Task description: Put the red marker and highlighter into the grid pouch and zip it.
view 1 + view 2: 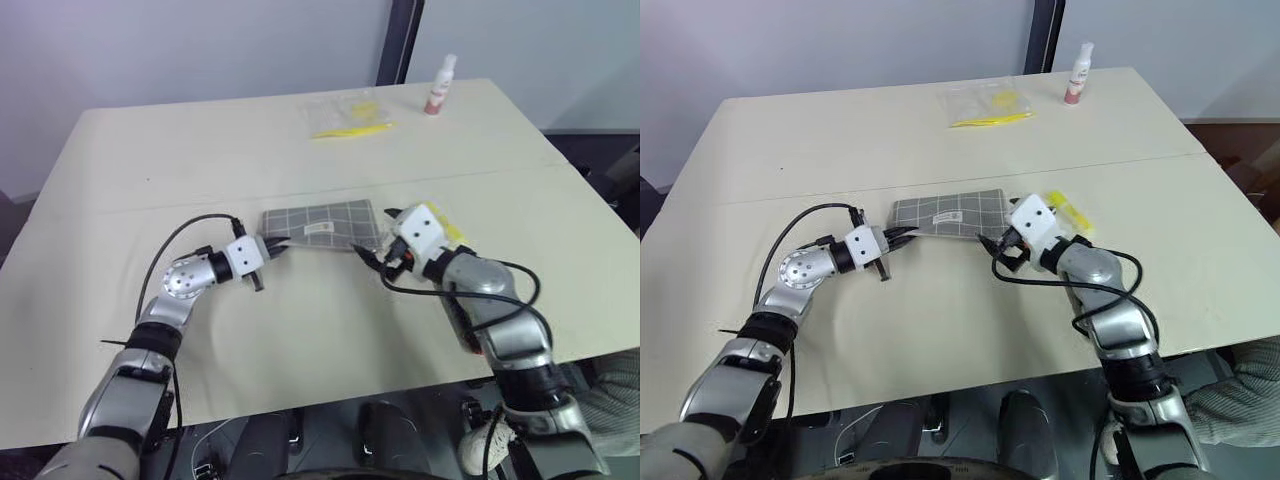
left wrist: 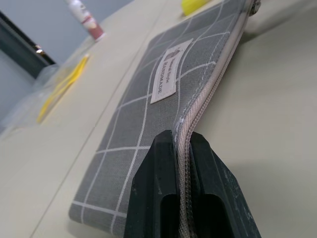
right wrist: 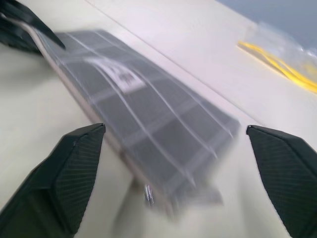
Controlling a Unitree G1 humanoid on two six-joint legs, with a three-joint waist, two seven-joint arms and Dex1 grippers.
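Grid pouch (image 2: 163,94) fabric is pinched between the black fingers (image 2: 153,198) of the left gripper (image 1: 272,243), which is clamped tight on the zipper edge at the pouch's left end. The beige zipper runs from that grip along the pouch's near edge to a metal pull at the far end in the left wrist view. A small white label (image 1: 319,228) sits on the pouch's top face.

At the pouch's other end the right gripper (image 3: 173,148) stands with its two fingers (image 3: 74,168) spread wide, one to either side of the pouch's corner and touching nothing; the zipper pull (image 3: 147,192) hangs between them, blurred.

The pouch is held up over the middle of the cream table (image 1: 300,340), between the two grippers. Just behind the right gripper a bright yellow highlighter (image 1: 1068,210) lies on the table, beside the pouch's right end. Whether the red marker is inside the pouch cannot be told.

Well apart, toward the far edge of the table, a clear plastic bag (image 1: 350,115) with yellow contents lies flat, and to its right a small white bottle (image 1: 440,85) with a red label stands upright. Nothing lies between the grippers and the pouch.
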